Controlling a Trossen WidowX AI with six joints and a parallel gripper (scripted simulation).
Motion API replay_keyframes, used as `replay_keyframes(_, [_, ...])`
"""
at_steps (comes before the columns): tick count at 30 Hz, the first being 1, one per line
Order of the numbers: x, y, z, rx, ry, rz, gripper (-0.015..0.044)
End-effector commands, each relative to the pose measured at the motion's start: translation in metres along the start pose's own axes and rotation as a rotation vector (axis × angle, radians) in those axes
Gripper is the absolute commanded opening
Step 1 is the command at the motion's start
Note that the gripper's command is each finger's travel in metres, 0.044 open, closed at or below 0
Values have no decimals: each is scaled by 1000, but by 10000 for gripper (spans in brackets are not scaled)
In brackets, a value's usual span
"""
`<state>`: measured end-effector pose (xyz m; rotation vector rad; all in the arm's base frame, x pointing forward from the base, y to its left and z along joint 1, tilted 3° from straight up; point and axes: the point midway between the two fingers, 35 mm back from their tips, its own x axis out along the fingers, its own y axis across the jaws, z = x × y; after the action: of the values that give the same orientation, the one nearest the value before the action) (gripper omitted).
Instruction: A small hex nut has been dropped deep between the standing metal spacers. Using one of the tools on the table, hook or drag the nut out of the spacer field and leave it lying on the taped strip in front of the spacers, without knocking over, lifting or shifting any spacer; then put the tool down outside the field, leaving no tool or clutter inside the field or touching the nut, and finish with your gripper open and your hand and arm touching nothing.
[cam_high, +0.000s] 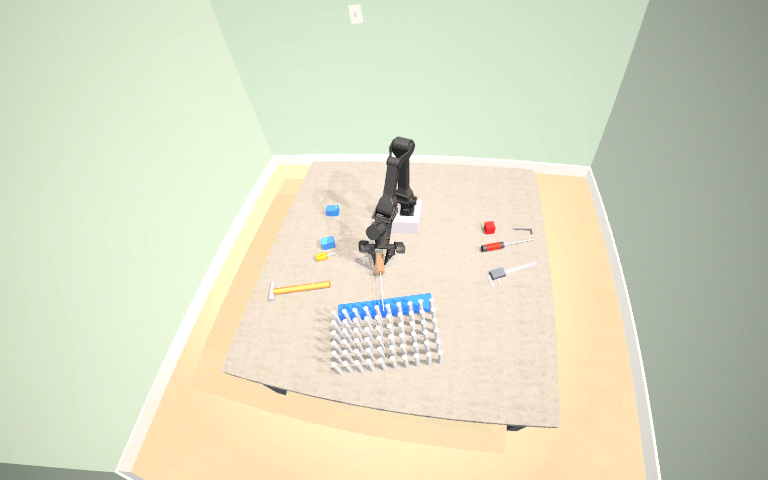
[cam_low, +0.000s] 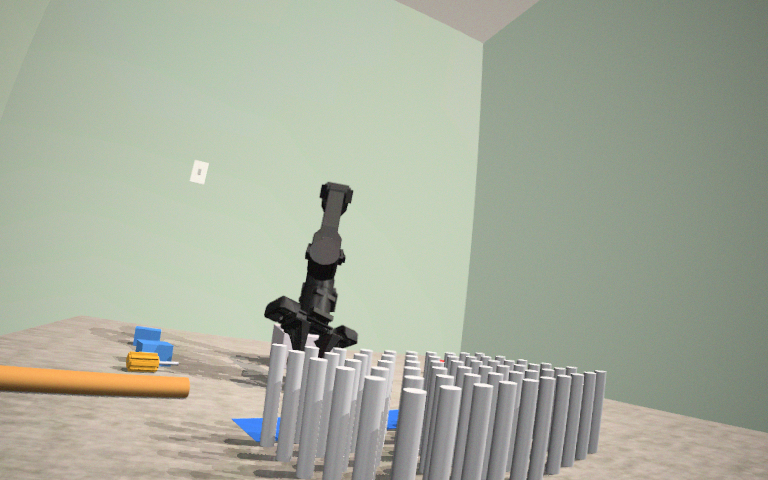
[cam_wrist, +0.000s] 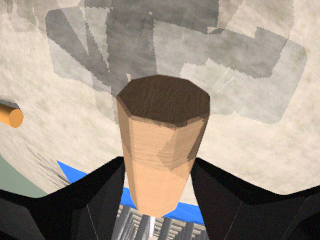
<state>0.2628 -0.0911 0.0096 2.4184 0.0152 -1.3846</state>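
Note:
My gripper (cam_high: 380, 262) (cam_wrist: 158, 164) is shut on the wooden handle (cam_high: 380, 264) (cam_wrist: 157, 150) of a thin metal tool, on the robot's side of the blue taped strip (cam_high: 393, 300) (cam_low: 249, 425) (cam_wrist: 187, 212). The tool's shaft (cam_high: 381, 291) points away from the robot, across the strip and over or into the spacer field; its tip is hard to make out among the spacers. The metal spacers (cam_high: 440, 356) (cam_low: 408, 441) stand upright in rows. In the exterior view the fingertips and tool are hidden behind spacers. The nut cannot be made out in any view.
A hammer (cam_high: 300, 288) (cam_low: 90, 382) (cam_wrist: 11, 117), a yellow screwdriver (cam_high: 321, 256) (cam_low: 142, 362) and two blue blocks (cam_high: 332, 210) (cam_high: 327, 243) lie left in the top view. A red block (cam_high: 489, 227), red screwdriver (cam_high: 492, 246), caliper (cam_high: 497, 273) and hex key (cam_high: 523, 229) lie right.

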Motion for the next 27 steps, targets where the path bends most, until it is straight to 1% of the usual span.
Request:
replay_keyframes(1, [4, -4, 6, 5, 1, 3, 0])
replay_keyframes(27, [10, -3, -10, 5, 2, 3, 0])
